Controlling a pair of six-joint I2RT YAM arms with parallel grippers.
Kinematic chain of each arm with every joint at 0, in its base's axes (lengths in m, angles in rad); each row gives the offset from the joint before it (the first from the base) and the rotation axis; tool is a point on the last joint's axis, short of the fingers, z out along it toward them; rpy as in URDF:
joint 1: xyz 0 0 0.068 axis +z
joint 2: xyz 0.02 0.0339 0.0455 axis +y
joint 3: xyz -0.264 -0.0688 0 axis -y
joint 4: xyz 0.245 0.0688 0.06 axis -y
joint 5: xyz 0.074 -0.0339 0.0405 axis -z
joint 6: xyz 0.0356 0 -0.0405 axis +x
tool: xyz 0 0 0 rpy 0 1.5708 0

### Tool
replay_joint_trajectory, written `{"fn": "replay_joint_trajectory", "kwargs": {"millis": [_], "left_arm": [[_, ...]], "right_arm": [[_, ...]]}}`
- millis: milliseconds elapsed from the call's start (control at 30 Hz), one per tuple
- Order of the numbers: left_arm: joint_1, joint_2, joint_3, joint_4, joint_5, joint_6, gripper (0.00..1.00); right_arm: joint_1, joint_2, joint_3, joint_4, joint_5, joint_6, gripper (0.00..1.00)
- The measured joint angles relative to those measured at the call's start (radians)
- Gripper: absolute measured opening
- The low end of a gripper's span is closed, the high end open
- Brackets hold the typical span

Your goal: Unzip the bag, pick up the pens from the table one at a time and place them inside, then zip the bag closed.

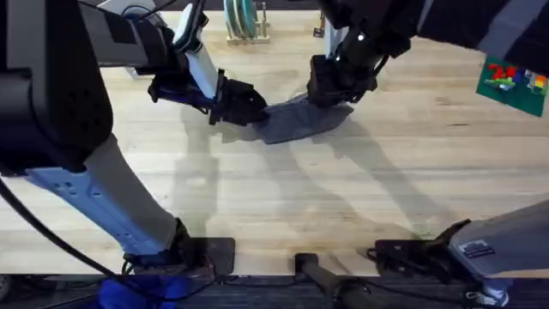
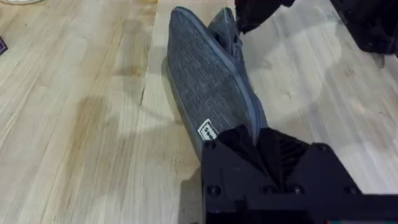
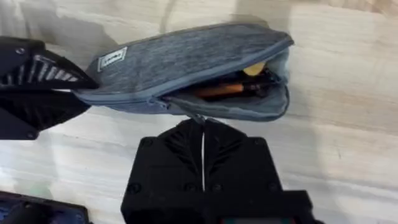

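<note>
Fingers of our right gripper (image 3: 202, 124) are pressed together on the zipper pull at the bag (image 1: 300, 120)'s open mouth, with the pens (image 3: 233, 89) lying inside. Our left gripper (image 1: 249, 107) is clamped on the opposite end of the bag. We judge the closing pull must run along the bag's long axis, away from that left-held end, with both arms reaching low over the table (image 1: 283, 197).

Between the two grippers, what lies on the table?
The bag alone: the left gripper clamps one end, the right gripper is at the other. The right wrist view shows pens inside.
</note>
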Motion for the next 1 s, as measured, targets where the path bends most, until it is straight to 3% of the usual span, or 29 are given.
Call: {"fn": "replay_joint_trajectory", "kwargs": {"millis": [1000], "left_arm": [[0.0,0.0,0.0,-0.001,0.0,0.0,0.042]], "right_arm": [[-0.204,0.0,-0.018,-0.065,-0.079,-0.088,0.033]]}}
